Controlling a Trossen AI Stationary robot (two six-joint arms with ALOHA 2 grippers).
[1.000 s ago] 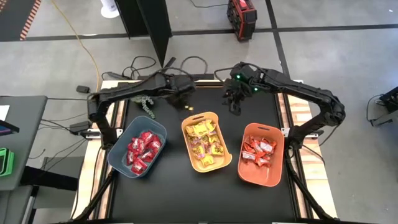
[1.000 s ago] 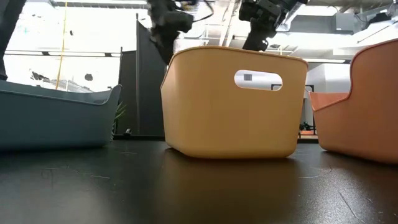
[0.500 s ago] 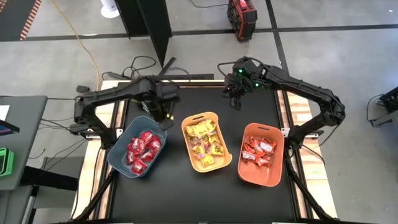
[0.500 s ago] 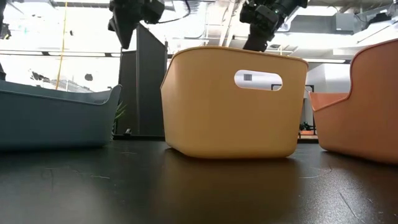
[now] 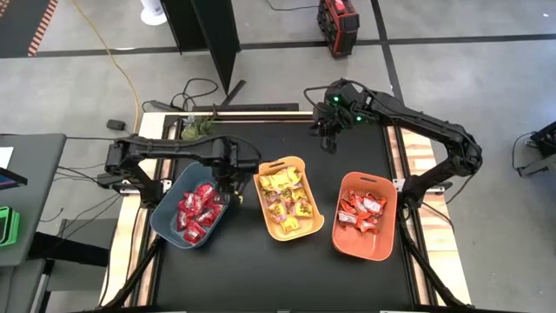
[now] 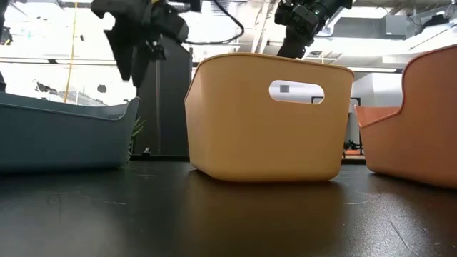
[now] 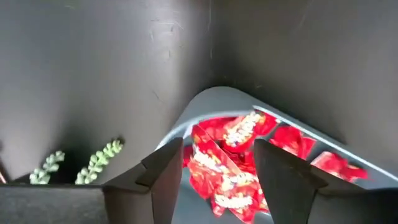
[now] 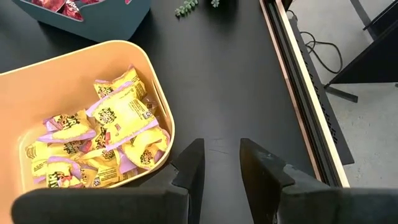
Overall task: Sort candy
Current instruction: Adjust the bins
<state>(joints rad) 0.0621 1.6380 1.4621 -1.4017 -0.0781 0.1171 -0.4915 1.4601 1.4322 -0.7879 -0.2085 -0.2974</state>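
- Where the yellow bin (image 5: pixel 288 198) stands mid-table, the high view shows the blue-grey bin (image 5: pixel 167 224) on its left and the orange bin (image 5: pixel 365 248) on its right.
- Red candy (image 5: pixel 198 209) fills the blue-grey bin, yellow candy (image 5: pixel 287 200) the yellow bin, orange-red candy (image 5: pixel 361 209) the orange bin.
- The left gripper (image 5: pixel 228 178) hangs over the blue-grey bin's corner nearest the yellow bin.
- Its wrist view shows what the high view does not: the fingers (image 7: pixel 166 177) stand spread with nothing between them, red candy (image 7: pixel 231 163) lying below in the bin.
- That same view also catches the plant sprig (image 7: pixel 98 160) on the table outside the bin.
- The right gripper (image 5: pixel 329 137) is beyond the yellow bin, toward the table's back edge.
- Its wrist view shows the fingers (image 8: pixel 189 167) a little apart over bare black table (image 8: pixel 217 81), holding nothing, with the yellow bin's corner (image 8: pixel 163 127) just beside them.
- The low view hides all candy behind the yellow bin's wall (image 6: pixel 268 135); both grippers show only as dark shapes, the right one above its rim, the left one to the left of it.
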